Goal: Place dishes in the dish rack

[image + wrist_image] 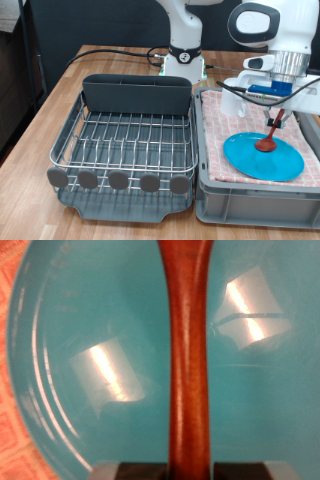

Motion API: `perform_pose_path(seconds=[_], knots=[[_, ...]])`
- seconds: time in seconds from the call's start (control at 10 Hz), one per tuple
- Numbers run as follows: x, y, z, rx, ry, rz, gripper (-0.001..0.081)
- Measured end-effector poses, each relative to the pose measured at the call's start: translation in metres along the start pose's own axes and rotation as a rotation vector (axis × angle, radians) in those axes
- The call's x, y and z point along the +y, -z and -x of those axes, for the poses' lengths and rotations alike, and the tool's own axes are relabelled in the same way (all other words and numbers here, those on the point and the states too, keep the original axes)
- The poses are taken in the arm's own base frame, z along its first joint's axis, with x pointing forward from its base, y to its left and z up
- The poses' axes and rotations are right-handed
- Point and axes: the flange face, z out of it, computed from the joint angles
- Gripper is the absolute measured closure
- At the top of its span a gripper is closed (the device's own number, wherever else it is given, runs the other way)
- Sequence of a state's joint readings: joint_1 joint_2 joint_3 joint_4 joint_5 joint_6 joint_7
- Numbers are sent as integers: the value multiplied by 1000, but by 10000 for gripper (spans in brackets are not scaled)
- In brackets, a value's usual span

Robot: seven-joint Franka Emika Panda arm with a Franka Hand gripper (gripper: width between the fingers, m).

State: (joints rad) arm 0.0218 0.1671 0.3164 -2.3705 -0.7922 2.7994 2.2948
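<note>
My gripper [279, 108] hangs over the grey bin at the exterior view's right and is shut on the handle of the reddish-brown wooden spoon [271, 134]. The spoon hangs nearly upright, its bowl at the light-blue plate [262, 155] lying flat on the pink cloth. I cannot tell whether the bowl touches the plate. In the wrist view the spoon handle [187, 350] runs between my dark fingertips [135, 471], with the plate [80, 330] filling the background. The dish rack [125, 140] stands at the exterior view's left, its wire grid bare. The white mug is out of view.
The grey bin [250, 200] lined with pink checked cloth [215, 130] sits right beside the rack. The rack's tall grey back compartment [135, 93] rises at its far side. The robot base [183, 60] and black cables [110, 50] lie behind on the wooden table [60, 90].
</note>
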Motion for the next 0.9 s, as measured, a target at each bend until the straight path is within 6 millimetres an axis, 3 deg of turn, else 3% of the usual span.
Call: perform_pose_path(seconds=[0.3,0.6,0.7,0.9], knots=[[0,36,-16,30,-109,44,715],[14,66,-31,50,-240,76,715],[14,65,-31,51,-235,77,715],[23,62,-46,104,-385,120,715]])
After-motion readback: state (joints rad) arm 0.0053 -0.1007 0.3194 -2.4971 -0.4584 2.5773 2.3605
